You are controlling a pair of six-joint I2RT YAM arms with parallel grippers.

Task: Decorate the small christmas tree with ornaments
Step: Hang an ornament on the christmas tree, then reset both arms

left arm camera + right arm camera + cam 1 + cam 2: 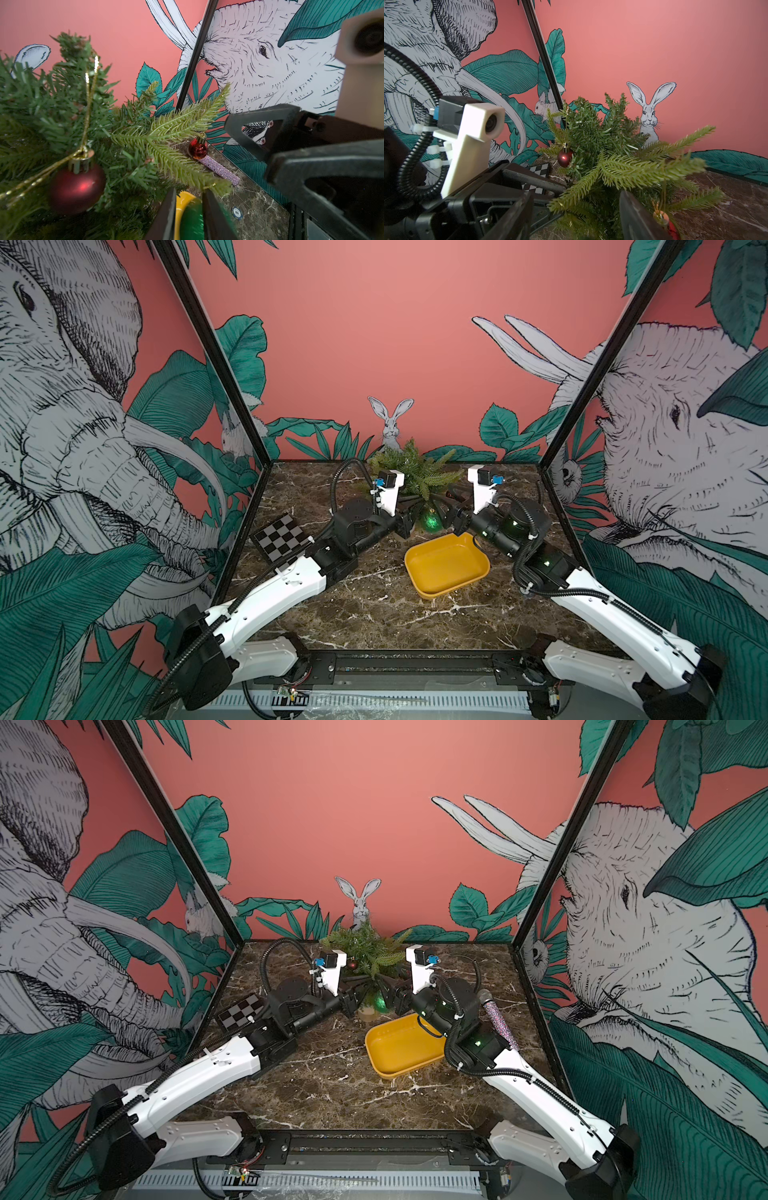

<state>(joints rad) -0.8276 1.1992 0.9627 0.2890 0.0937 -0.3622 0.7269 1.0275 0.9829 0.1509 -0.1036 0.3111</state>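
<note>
Left wrist view: red balls [76, 187] already hang on the tree [62, 116] at the desk's [261, 197] rear edge; hanging the green ball [192, 222] seems in hand, left claw [190, 193] narrow (grip unclear), right claw [576, 193] spread; next, its hook must catch a branch [176, 126].

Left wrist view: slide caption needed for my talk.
Two red balls hang on the small christmas tree; left end effector holds the green ball beneath a branch.
</note>
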